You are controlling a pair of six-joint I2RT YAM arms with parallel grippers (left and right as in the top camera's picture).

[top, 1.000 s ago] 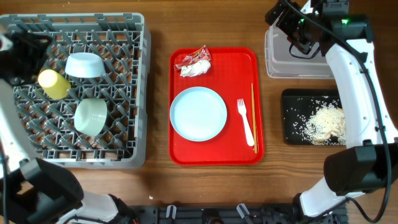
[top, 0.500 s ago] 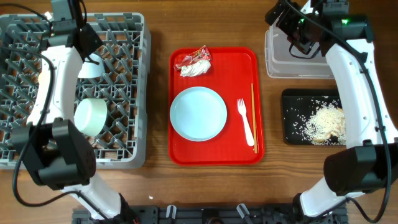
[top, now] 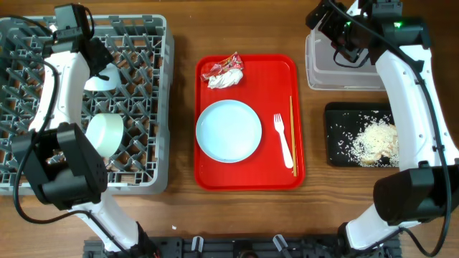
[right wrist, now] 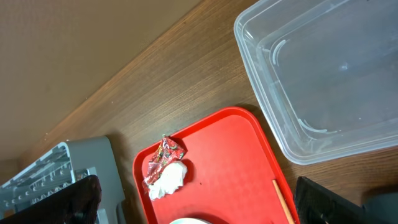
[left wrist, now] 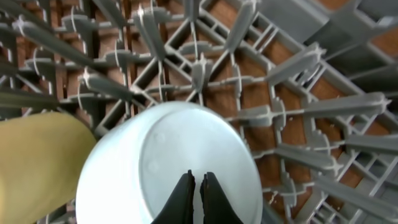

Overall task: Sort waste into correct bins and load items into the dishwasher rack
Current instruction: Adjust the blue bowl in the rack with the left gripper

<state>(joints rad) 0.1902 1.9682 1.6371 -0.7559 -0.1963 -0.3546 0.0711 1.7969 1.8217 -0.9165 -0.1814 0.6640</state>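
The grey dishwasher rack [top: 147,168] holds an upturned pale-blue bowl [top: 95,81], a second bowl [top: 106,134] and the yellow cup [left wrist: 34,163]. My left gripper [left wrist: 194,182] is shut and empty, its tips just over the upturned bowl's base [left wrist: 168,155]. The pale-blue plate [top: 229,130], white fork [top: 284,140], red wrapper [top: 224,65] and white napkin [top: 226,80] lie on the red tray. My right gripper [top: 337,36] hangs open and empty above the clear tub [top: 324,75]. The black tray [top: 336,115] holds rice scraps [top: 373,140].
The flat red tray [top: 215,179] sits mid-table, with a thin wooden stick [top: 292,136] along its right side. The left arm crosses the rack's upper part. The wrapper [right wrist: 169,155] and napkin [right wrist: 166,177] also show in the right wrist view.
My left arm has swung in from the rack's far-left edge to over the upturned bowl, now hiding the cup from above. The right arm has not moved.
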